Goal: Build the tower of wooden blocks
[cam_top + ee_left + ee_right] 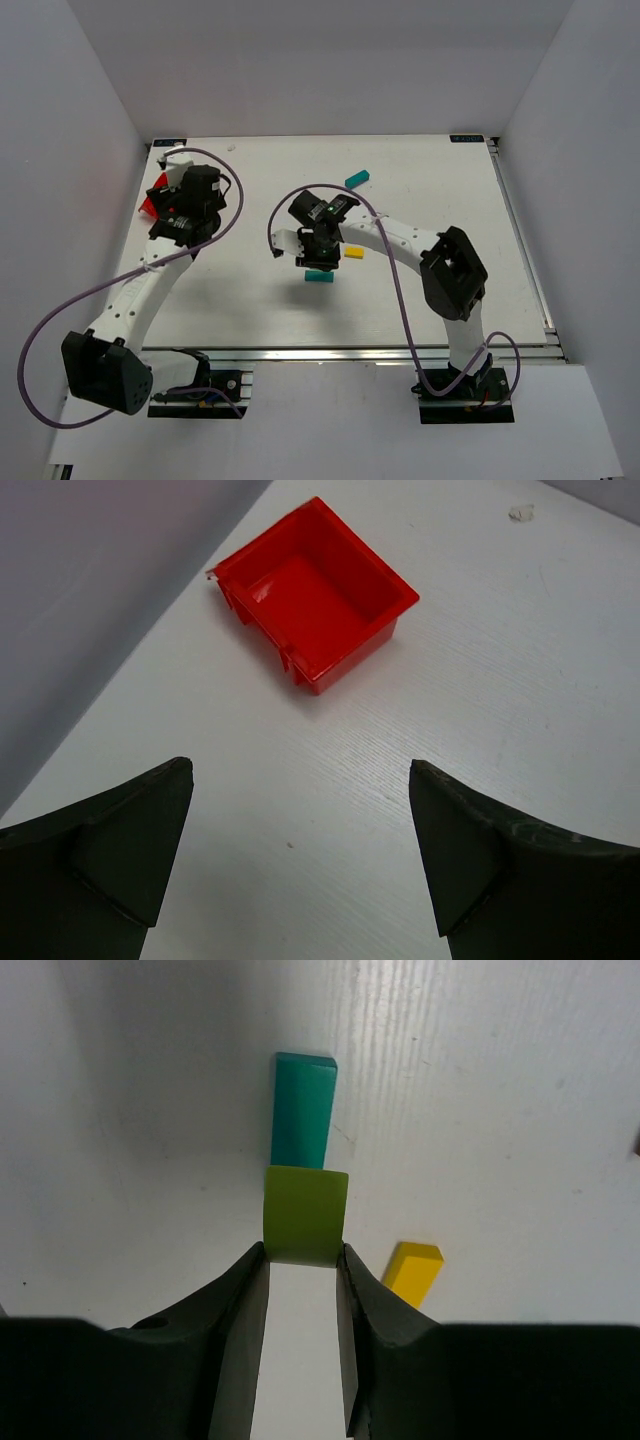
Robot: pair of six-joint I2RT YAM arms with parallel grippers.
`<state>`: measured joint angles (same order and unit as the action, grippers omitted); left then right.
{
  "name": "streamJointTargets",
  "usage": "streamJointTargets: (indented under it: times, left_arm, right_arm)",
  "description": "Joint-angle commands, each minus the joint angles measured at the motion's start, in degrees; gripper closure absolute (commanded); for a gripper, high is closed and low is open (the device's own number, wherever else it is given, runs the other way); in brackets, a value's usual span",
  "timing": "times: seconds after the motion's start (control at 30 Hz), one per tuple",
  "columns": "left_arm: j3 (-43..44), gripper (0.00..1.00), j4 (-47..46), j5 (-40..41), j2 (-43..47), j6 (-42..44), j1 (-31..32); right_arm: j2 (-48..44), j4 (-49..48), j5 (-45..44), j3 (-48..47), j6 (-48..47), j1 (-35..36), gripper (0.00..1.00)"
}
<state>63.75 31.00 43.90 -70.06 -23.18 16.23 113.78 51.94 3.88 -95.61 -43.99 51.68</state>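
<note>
The wood block tower (320, 277) was made up of a single teal block (303, 1110), laid flat on the worktop (450, 200) a little nearer than the middle and between the two arms. The right hand (303, 1260) was held just beyond that block, pointed downward. Its fingers were clamped on a yellow-green block (305, 1215), which was gripped by its two side faces. In the right wrist view the held block was seen overlapping one end of the teal block and lined up with its length. Whether the two were touching could not be told. A yellow block (354, 252) was lying flat just to the right of the right hand, apart from the teal block and touched by nothing. Farther back, towards the far edge and slightly right of the middle, a second teal block (358, 178) was lying alone at a slant, well apart from the other pieces. At the far left, the left hand (300, 768) was held above the worktop with its fingers spread wide apart and only bare worktop seen between them. A red bin (355, 650) was standing just beyond those fingers, close to the left wall, with its open top turned upward.
</note>
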Motion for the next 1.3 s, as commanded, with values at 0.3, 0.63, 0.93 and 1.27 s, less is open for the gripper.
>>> streamJointTargets:
  times: [0.3, 0.63, 0.93, 1.27]
  left_arm:
    - [-0.9, 0.02, 1.3, 6.8, 7.0, -3.9, -0.2]
    - [-2.3, 0.02, 0.5, 8.0, 6.2, -4.0, -0.2]
    - [-2.7, 0.02, 0.1, 8.2, 6.4, -3.9, -0.2]
    - [-3.1, 0.02, -0.7, 8.3, 6.4, -3.5, -0.2]
  right_arm:
    - [4.2, -1.8, -8.3, 0.3, 1.2, 3.1, 1.0]
    - [6.5, -0.8, -8.9, -1.0, 2.6, 4.1, 1.0]
    - [8.4, -0.6, -9.2, -4.3, 3.2, 4.3, 1.0]
    - [8.6, 0.4, -9.2, -4.5, 2.0, 4.7, 1.0]
